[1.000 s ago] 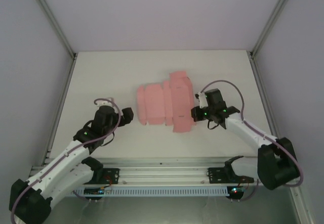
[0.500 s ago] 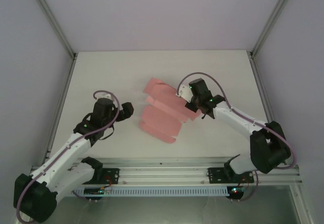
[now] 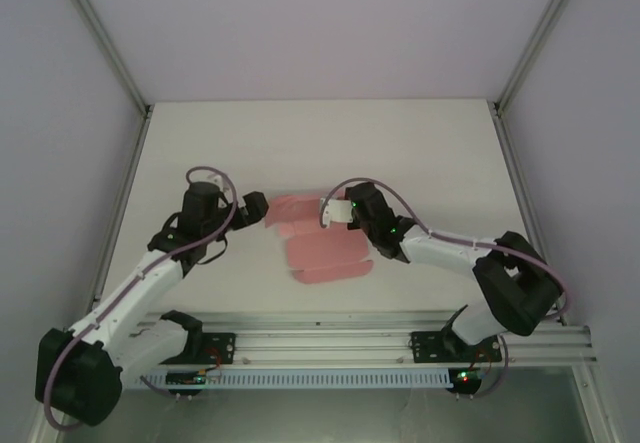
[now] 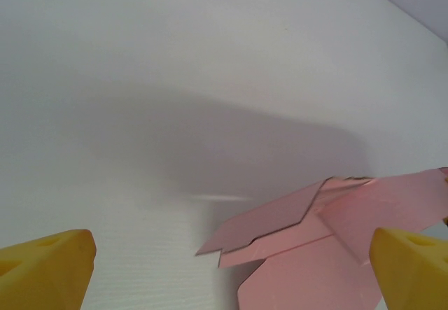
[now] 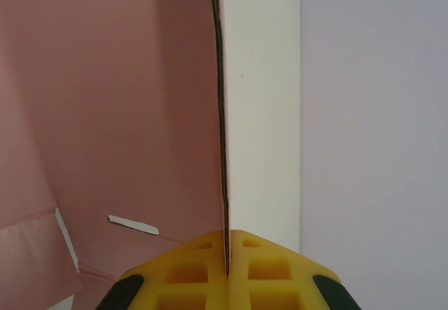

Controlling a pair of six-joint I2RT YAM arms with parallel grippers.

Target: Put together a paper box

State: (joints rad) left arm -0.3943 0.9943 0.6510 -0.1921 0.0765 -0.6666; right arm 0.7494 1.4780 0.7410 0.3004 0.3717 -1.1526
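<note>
Since the right gripper (image 3: 336, 212) has swept leftward, jaws pressed together on 1 edge of the paper box (image 3: 322, 253), the pink sheet now lies partly doubled over at the middle of the table (image 3: 200, 143): a first fold begun. The left gripper (image 3: 256, 208), jaws spread, has closed in just beside the sheet's left tabs. Only the right forearm, over the card's right part, looks obstructive.

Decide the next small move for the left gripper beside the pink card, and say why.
Probably ease the left gripper forward over the nearest edge of the card and close. Its jaws stand open short of that edge, while the right gripper is shut on the other side; a second hold would steady folding.
</note>
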